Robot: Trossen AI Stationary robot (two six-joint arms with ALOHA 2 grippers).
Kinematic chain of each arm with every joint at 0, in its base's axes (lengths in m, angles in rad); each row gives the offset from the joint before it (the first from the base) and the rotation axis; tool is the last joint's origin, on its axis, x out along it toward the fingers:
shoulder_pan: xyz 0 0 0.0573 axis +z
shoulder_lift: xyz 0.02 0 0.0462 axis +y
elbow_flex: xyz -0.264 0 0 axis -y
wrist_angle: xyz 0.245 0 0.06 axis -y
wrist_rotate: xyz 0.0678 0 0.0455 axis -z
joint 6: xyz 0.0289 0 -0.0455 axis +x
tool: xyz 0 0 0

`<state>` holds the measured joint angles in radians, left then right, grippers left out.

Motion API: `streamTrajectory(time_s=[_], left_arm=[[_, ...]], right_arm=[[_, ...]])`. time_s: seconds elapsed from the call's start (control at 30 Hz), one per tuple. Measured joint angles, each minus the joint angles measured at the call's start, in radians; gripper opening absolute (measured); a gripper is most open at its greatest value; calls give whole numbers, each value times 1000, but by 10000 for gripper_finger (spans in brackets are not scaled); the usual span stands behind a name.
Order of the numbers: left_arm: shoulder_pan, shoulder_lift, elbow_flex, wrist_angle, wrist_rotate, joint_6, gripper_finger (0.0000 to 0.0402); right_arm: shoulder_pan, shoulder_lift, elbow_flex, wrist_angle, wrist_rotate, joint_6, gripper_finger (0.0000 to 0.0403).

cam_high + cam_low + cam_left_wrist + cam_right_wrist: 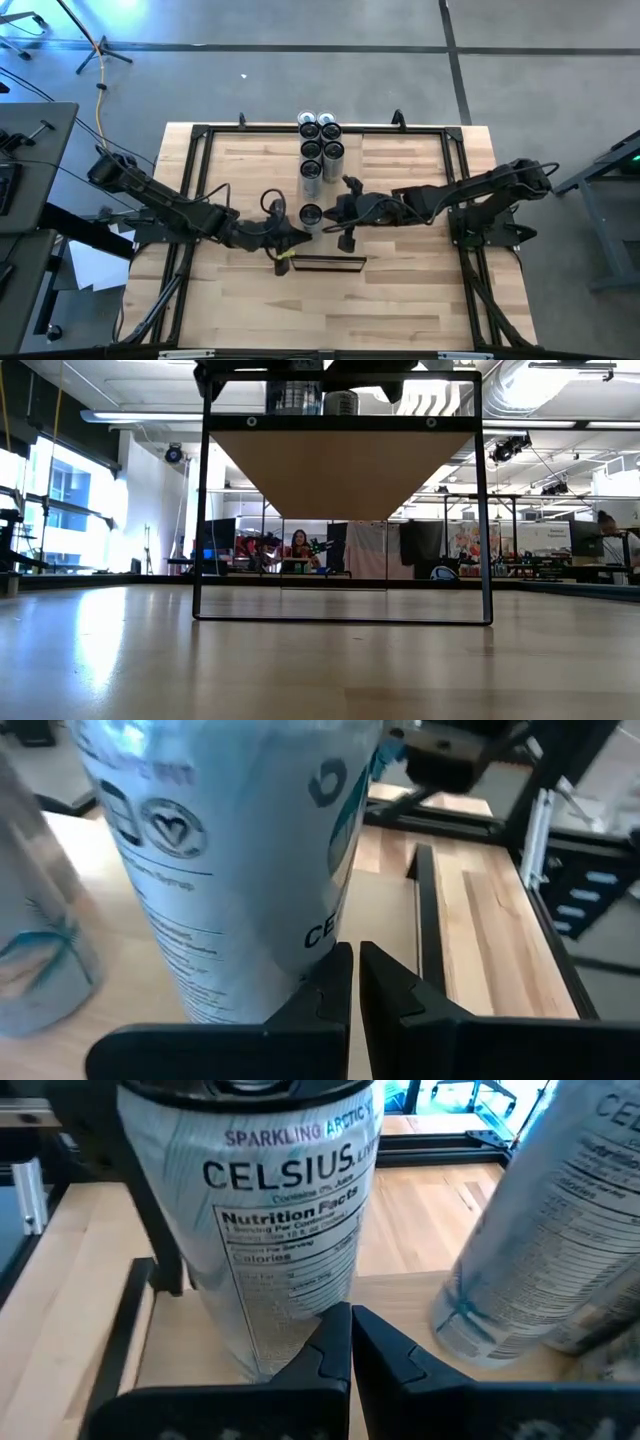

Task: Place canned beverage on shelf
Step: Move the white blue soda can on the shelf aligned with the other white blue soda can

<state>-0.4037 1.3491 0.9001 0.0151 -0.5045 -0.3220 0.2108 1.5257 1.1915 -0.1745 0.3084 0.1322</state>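
Eight cans [319, 150] crowding shelf [340, 470], left gripper [355, 982] and right gripper [350, 1342] closed, empty

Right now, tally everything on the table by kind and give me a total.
Cans: 8
Shelf: 1
Robot arms, left arm and right arm: 2
Total: 11

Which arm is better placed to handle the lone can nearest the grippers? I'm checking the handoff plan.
No clear winner: left gripper and right gripper flank the can, both shut, neither holding it. The right looks slightly nearer.
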Motion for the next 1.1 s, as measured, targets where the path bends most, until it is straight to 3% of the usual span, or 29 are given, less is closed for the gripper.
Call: streamTrajectory(time_s=[0.13, 0.6, 1.1], left_arm=[[7, 0, 0, -39, 41, 6, 0], [41, -65, 0, -157, 24, 78, 0], [115, -66, 0, -110, 60, 124, 0]], right_arm=[[18, 0, 0, -2, -4, 9, 0], [62, -21, 0, -39, 13, 74, 0], [61, -125, 0, -117, 41, 96, 0]])
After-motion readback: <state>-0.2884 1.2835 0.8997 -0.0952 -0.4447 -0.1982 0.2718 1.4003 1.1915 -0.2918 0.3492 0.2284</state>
